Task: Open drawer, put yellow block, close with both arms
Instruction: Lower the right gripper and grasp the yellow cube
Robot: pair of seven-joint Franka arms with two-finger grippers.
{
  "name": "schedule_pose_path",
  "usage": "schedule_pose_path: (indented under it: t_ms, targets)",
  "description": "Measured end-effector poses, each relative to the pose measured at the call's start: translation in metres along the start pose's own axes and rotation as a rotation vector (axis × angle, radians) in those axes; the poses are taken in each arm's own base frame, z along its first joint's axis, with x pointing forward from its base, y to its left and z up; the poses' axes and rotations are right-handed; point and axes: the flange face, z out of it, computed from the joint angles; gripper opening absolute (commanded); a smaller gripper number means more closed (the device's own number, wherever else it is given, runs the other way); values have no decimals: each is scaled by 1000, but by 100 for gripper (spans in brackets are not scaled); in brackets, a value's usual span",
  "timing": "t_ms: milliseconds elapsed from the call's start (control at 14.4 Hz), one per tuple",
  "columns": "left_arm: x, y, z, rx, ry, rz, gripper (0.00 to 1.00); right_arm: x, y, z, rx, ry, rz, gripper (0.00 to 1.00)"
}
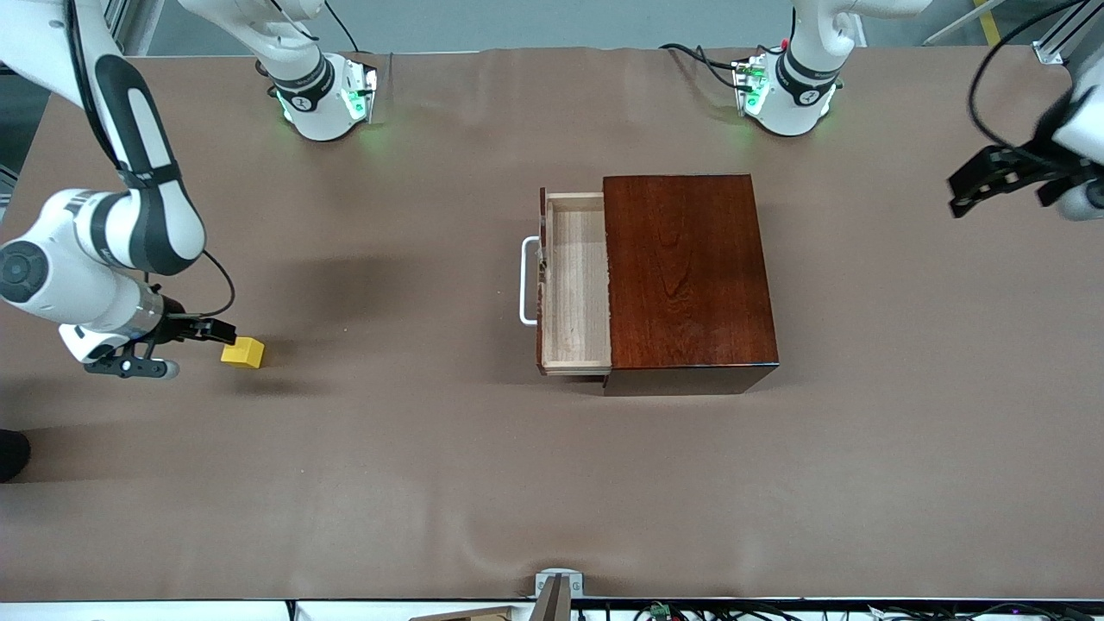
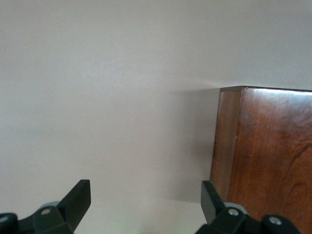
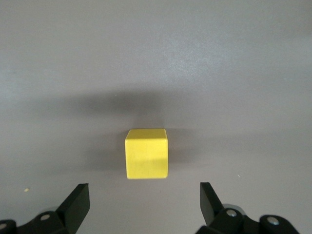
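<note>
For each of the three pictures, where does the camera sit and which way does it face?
Front view: high across the table, facing both arms' bases; shows the open drawer, wooden box, yellow block, right gripper and left gripper.
Left wrist view: on the left arm, facing the table and the wooden box's corner; its open fingers show.
Right wrist view: on the right arm, facing the yellow block; its open fingers show.
Shared: the block appears in the front and right wrist views.
</note>
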Motion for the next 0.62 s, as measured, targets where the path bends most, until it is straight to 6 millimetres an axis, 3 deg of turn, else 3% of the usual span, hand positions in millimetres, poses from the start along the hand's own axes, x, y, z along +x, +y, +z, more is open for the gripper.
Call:
schedule_pose_path:
  t_ms: [139, 554, 624]
  targets:
    - [1, -7, 1, -2, 0, 60, 100, -3, 0, 19, -1, -1, 2, 100]
    - [11, 9, 9, 3, -5, 128, 100, -6, 2, 55, 24, 5, 42, 100]
    - [11, 13, 9, 3, -5, 134, 100, -5, 2, 58, 28, 11, 49, 92]
